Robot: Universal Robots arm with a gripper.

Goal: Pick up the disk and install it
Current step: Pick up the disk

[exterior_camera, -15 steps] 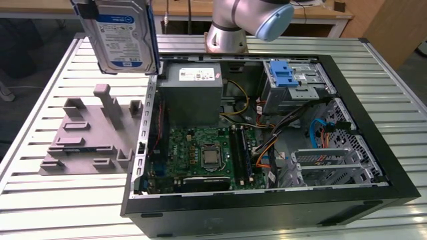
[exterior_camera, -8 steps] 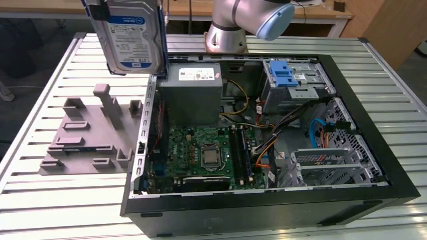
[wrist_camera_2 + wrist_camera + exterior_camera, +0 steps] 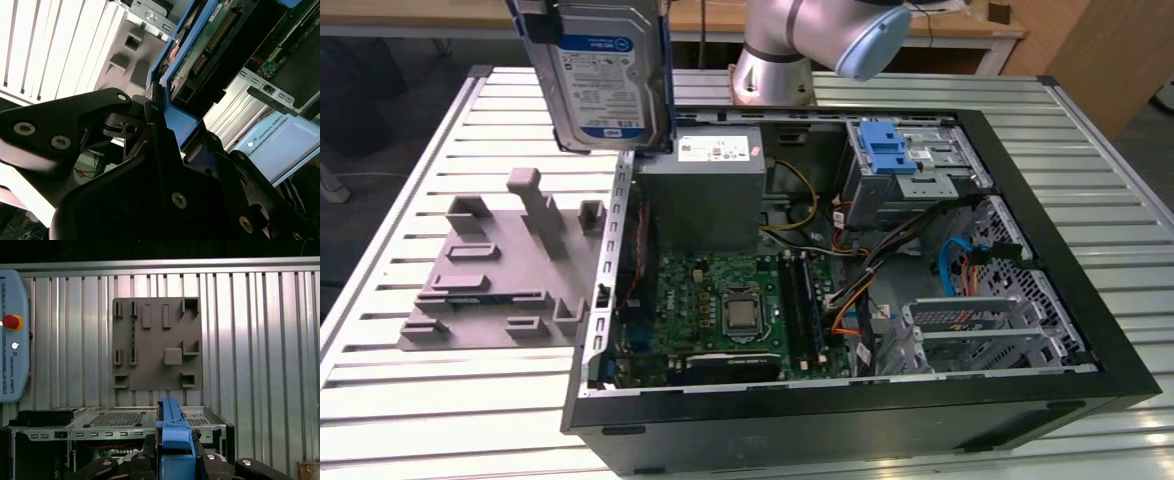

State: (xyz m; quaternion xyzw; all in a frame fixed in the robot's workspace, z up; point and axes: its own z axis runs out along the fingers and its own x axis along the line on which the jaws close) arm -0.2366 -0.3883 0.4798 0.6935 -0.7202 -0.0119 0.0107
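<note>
Holding: the gripper (image 3: 182, 125) has its black jaws closed on the blue edge frame of the disk (image 3: 197, 52); in the second wrist view the disk's green circuit board faces the camera.
Disk: in the upper left of the exterior view it hangs upright in the air, label side to the camera, clear of the table (image 3: 400, 400).
Below the disk: the left wall of the open computer case (image 3: 854, 400) and the far end of the grey moulded plate (image 3: 487, 270) beside it.
Case: lies open on the slatted table, with the green board (image 3: 720, 310) in the lower middle and the grey box (image 3: 700, 190) above it.
Drive cage: the metal cage (image 3: 914, 175) with a blue latch (image 3: 894, 150) sits in the case's upper right, well apart from the disk.
Arm: the silver arm (image 3: 814, 40) stands at the top centre.
</note>
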